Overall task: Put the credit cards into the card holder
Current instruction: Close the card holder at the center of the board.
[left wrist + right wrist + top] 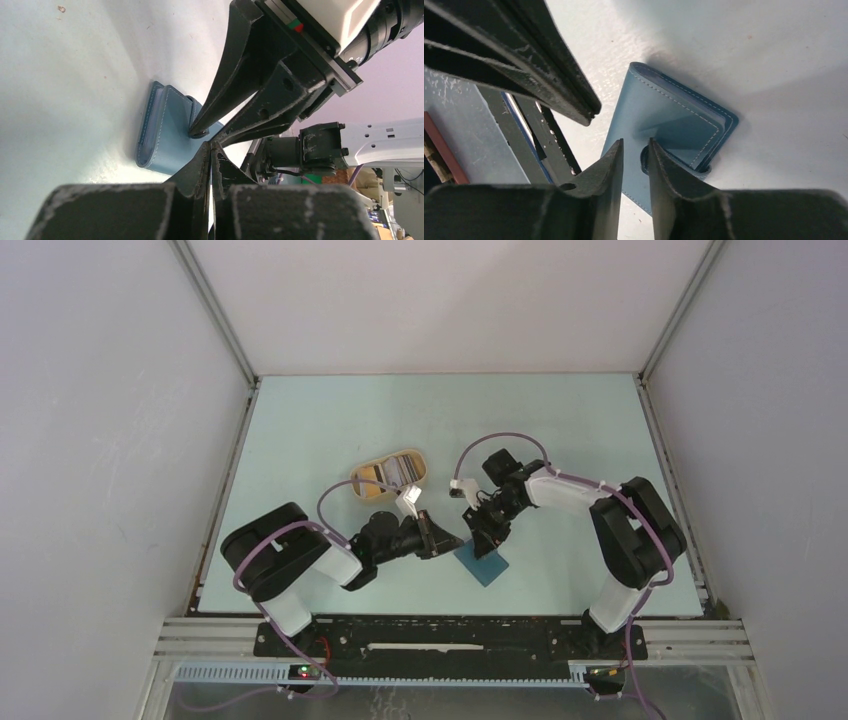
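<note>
the card holder (pixel 482 562) is lying folded flat on the pale table (pixel 320 440), near the front edge and between the two arms. the wrist views are showing its stitched teal cover, with lighter blue layers visible along one open edge. the left gripper (pixel 210 150) is reaching in low from the left with its two fingers pressed together. its tip is sitting just beside the left edge of the card holder, and the views are not showing whether it is touching that edge. the right gripper (pixel 635 144) is pointing down onto the card holder from above. its fingers are standing a narrow gap apart, with pale table showing through the gap. the snap tab (pixel 644 162) is lying across the middle of the card holder, directly at the right gripper's fingertips, and the views are not showing whether the tips are touching it. the credit cards (pixel 403 468) are resting in the tan oval tray (pixel 362 485), which is sitting farther back on the table, well apart from the card holder and behind the left gripper.
</note>
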`<action>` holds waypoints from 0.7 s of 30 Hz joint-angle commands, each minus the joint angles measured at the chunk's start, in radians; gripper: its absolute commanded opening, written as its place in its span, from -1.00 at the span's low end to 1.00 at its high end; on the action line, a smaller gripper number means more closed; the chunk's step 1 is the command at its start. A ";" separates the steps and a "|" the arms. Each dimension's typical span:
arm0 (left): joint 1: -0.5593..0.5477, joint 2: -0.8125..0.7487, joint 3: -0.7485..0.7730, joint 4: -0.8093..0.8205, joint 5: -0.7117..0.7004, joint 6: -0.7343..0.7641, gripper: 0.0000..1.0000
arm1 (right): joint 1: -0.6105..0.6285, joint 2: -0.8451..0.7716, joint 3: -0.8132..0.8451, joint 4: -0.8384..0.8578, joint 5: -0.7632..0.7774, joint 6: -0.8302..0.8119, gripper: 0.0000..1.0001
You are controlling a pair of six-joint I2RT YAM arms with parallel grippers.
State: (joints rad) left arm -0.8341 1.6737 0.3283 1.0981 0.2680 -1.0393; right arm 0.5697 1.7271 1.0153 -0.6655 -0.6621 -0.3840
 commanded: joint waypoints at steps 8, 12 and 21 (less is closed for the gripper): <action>-0.010 -0.070 -0.007 0.012 -0.027 0.002 -0.82 | -0.052 -0.123 0.046 -0.067 -0.136 -0.077 0.03; -0.021 -0.068 0.006 0.000 -0.030 0.004 -0.81 | -0.082 -0.161 0.047 -0.115 -0.170 -0.158 0.21; -0.060 -0.070 0.074 -0.181 -0.078 0.062 -0.82 | -0.111 -0.401 -0.134 -0.035 -0.119 -0.670 0.21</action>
State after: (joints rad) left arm -0.8680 1.6337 0.3336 1.0370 0.2398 -1.0351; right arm 0.4576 1.4761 0.9871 -0.7616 -0.7746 -0.7055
